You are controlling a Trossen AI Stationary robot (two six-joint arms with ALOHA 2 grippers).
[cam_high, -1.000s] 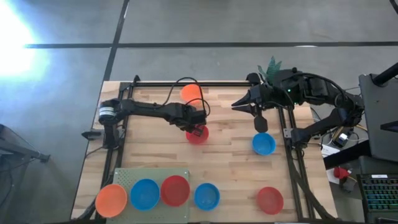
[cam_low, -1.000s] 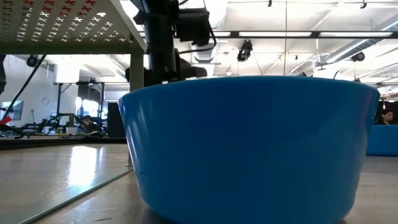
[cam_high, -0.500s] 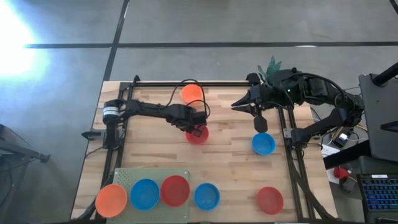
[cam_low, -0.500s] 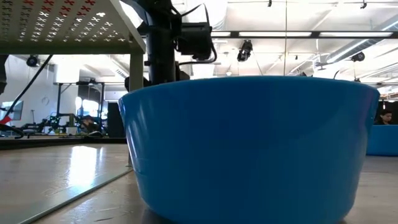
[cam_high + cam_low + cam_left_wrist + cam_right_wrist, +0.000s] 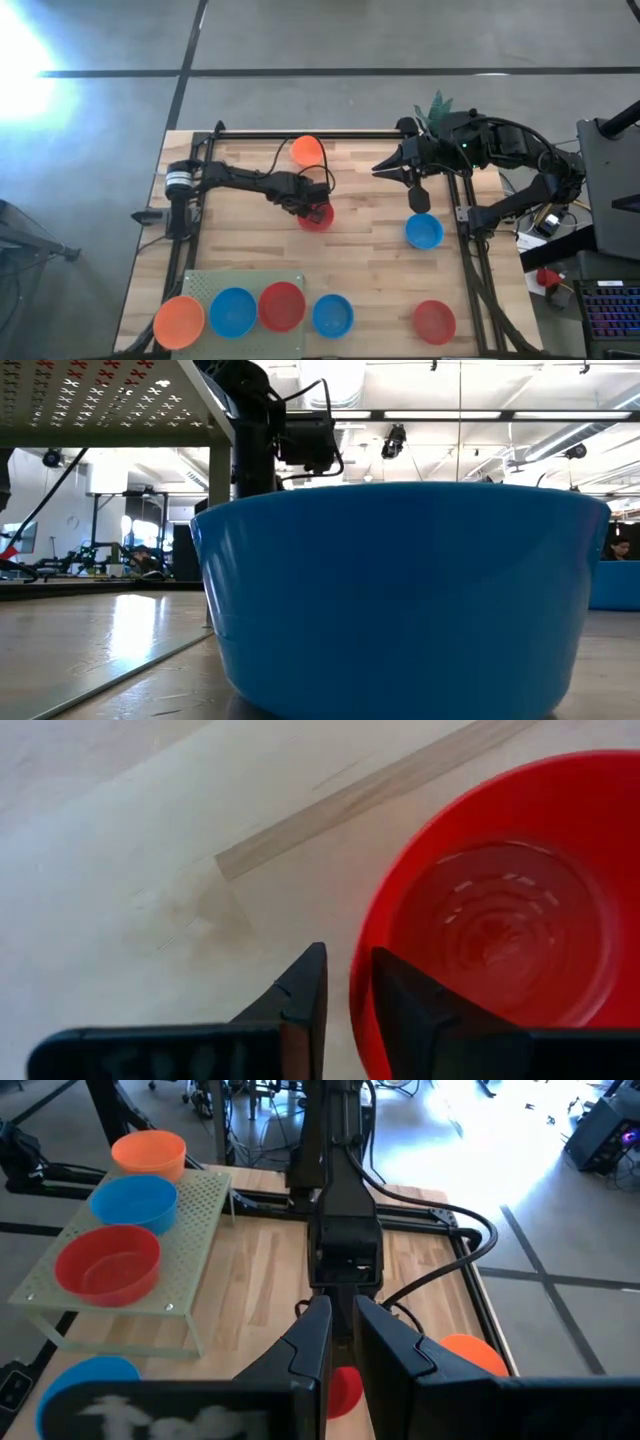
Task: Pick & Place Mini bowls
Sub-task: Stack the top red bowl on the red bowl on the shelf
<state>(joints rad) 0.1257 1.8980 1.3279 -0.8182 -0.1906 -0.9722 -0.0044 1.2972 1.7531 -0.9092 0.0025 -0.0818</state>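
Observation:
Near the table's middle, a red mini bowl (image 5: 318,216) sits under my left gripper (image 5: 308,207); it fills the right part of the left wrist view (image 5: 500,920). That gripper (image 5: 348,1005) is closing on its rim. Other bowls sit on the table: orange (image 5: 307,150) toward the far edge, blue (image 5: 424,232), red (image 5: 434,320) and blue (image 5: 332,315). The last one fills the low view (image 5: 400,600). Orange (image 5: 180,318), blue (image 5: 233,312) and red (image 5: 281,305) bowls stand on a perforated rack (image 5: 245,280). My right gripper (image 5: 383,166) waits shut over the far right. My left gripper is about to grip the red bowl by its rim (image 5: 357,982), on the side toward the table's left. One finger (image 5: 410,1005) is inside the bowl and the other (image 5: 305,995) outside, coming from above. The bowl stays upright on the table.
A green plant (image 5: 438,103) stands at the far right corner behind the right arm. The rack's top (image 5: 100,400) overhangs the near left of the low view. Bare wood lies between the red bowl and the near row of bowls. Black frame rails (image 5: 470,250) border the table.
My left gripper has come down onto the red bowl and shifted slightly toward the table's left; in the low view its wrist sinks lower. The red bowl has stayed almost where it was. The right arm has kept still.

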